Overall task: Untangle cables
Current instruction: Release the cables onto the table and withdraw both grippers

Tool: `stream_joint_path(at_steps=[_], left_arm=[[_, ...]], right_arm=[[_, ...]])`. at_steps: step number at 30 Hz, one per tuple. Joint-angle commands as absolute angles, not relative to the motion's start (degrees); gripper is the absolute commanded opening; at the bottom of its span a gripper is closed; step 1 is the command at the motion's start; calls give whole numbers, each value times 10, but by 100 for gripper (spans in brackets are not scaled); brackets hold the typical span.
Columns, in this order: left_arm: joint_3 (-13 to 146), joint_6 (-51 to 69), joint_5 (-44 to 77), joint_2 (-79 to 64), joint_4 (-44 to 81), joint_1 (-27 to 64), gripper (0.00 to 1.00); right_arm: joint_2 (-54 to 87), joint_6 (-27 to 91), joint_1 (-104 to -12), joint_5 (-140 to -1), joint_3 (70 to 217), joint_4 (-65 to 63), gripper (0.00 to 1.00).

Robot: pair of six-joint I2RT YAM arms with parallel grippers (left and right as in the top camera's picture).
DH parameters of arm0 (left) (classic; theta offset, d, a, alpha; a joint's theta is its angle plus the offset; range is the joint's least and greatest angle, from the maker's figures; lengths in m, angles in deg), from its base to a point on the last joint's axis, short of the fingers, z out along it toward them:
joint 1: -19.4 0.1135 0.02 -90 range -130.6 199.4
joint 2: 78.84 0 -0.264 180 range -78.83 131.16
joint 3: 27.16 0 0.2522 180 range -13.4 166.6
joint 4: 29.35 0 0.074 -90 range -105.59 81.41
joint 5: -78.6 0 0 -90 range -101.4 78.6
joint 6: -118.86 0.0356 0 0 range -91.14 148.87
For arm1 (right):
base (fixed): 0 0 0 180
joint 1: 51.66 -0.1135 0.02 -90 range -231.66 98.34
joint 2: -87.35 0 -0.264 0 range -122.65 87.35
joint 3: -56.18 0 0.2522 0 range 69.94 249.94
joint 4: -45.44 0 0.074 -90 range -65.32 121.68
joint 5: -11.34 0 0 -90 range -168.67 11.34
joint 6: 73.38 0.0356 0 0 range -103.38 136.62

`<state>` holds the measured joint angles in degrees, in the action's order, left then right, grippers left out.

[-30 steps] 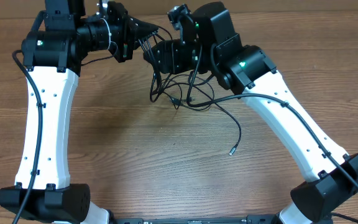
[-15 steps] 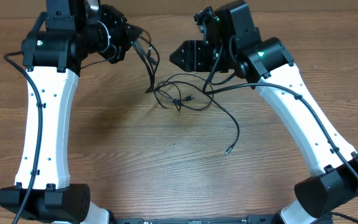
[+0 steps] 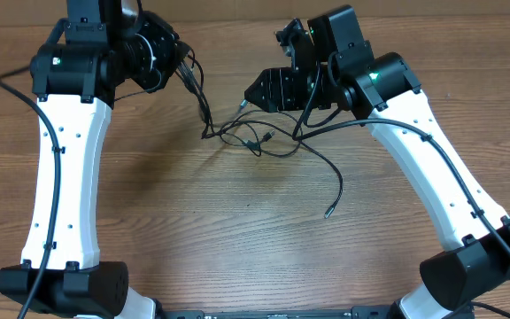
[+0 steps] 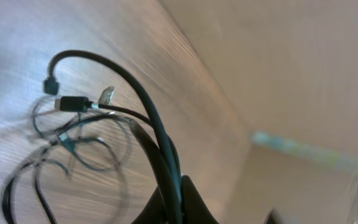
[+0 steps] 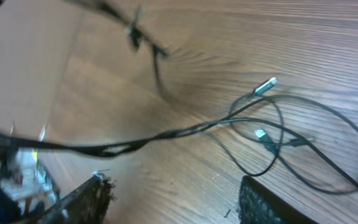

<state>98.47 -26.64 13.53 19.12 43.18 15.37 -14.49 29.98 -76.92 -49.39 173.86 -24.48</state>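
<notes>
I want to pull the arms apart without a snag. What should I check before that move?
1. Left tool grips the cables: ok, strands run into it.
2. Right tool holds a strand: not ok, it is open and a strand crosses in front of it.
3. Knot loosened: not ok, loops overlap on the table.
4. Loose plug free: ok, it lies apart from the loops.
5. Strand caught on the right arm: cannot tell.

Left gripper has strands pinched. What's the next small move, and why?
Probably open the left gripper and let the cables drop, while the right gripper backs away. The left gripper is shut on raised cables, while the rest lie crossed on the table below; letting go would let the arms pull apart.
</notes>
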Motion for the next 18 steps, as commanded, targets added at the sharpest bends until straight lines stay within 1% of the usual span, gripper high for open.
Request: stream_joint_path(at_steps=[1, 2, 4, 5, 7, 11, 12, 14, 15, 16, 17, 18], left_arm=[[989, 53, 191, 194, 431, 152, 4], [989, 131, 191, 194, 434, 152, 4], [989, 243, 187, 194, 442, 152, 4], [989, 280, 186, 194, 449, 152, 4], [989, 323, 186, 194, 464, 152, 4], [988, 361, 182, 197, 498, 143, 4], [988, 370, 174, 199, 509, 136, 7], [988, 376, 138, 206, 526, 122, 21], [988, 376, 108, 211, 537, 111, 39], [988, 376, 61, 220, 550, 96, 52], [988, 375, 32, 224, 555, 90, 57], [988, 374, 9, 227, 557, 85, 59]], right_arm=[[-124, 220, -770, -446, 1755, -257, 68], [-124, 215, -769, -455, 1755, -265, 68], [-124, 208, -763, -461, 1756, -276, 68], [-124, 208, -757, -465, 1756, -282, 68], [-123, 208, -744, -467, 1756, -292, 68], [-123, 208, -696, -469, 1756, -320, 68], [-123, 210, -677, -478, 1756, -332, 68], [-123, 210, -651, -492, 1756, -350, 70], [-123, 210, -635, -499, 1756, -364, 71], [-123, 210, -613, -508, 1756, -381, 73], [-123, 210, -597, -510, 1756, -392, 75], [-123, 210, -586, -511, 1756, -398, 76]])
